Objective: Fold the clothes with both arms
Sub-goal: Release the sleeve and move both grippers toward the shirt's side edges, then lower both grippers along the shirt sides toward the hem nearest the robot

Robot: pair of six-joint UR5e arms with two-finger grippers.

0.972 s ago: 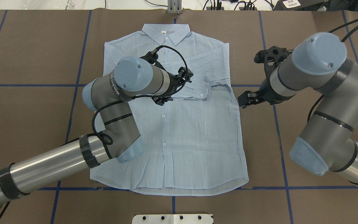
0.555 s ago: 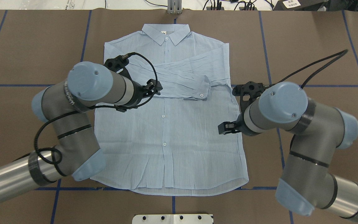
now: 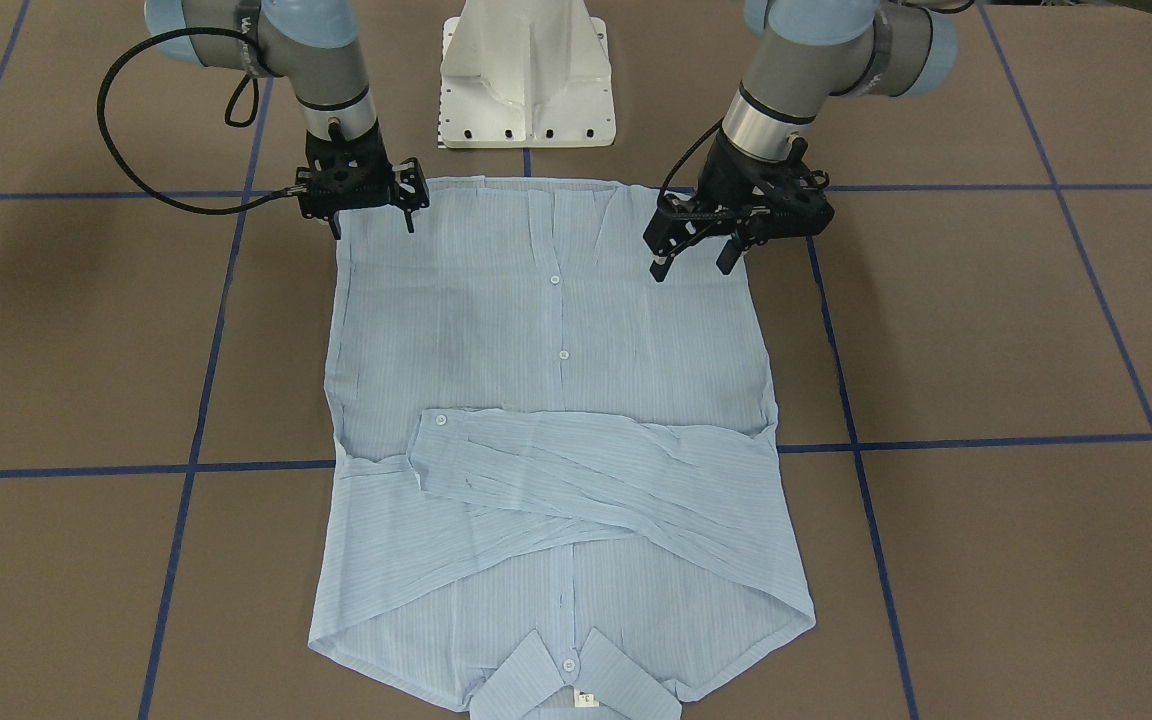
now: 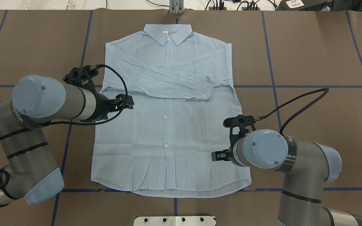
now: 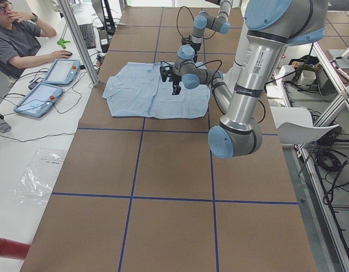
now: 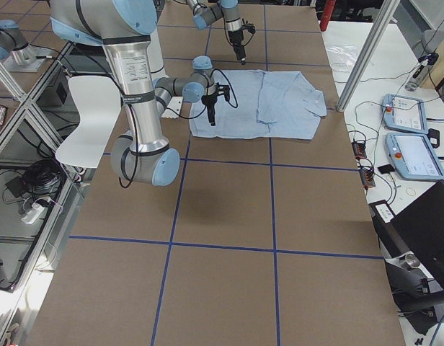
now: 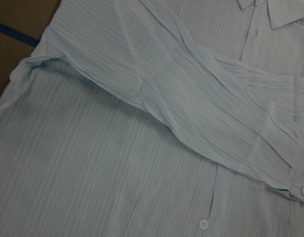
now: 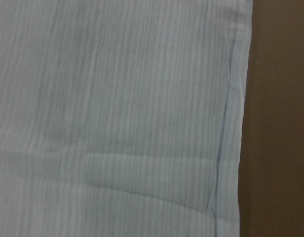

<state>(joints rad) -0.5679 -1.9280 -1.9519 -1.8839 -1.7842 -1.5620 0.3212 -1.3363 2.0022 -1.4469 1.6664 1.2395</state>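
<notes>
The pale-blue shirt lies flat and face up on the brown table, collar at the far side. Both sleeves are folded across the chest, and a buttoned cuff lies on top. My left gripper is open and empty above the shirt's left edge, below the sleeves; it also shows in the front view. My right gripper is open and empty above the shirt's right side near the hem, and also shows in the front view. The left wrist view shows the folded sleeve. The right wrist view shows the side seam.
The white pedestal base stands just behind the hem. Blue tape lines cross the brown table cover. A grey post and cables sit at the far edge. An operator with tablets sits beyond the collar side.
Both arms have drawn back toward the base. The left gripper moved from over the chest sleeves to the shirt's left edge. The right gripper moved from beside the shirt to near the hem.
</notes>
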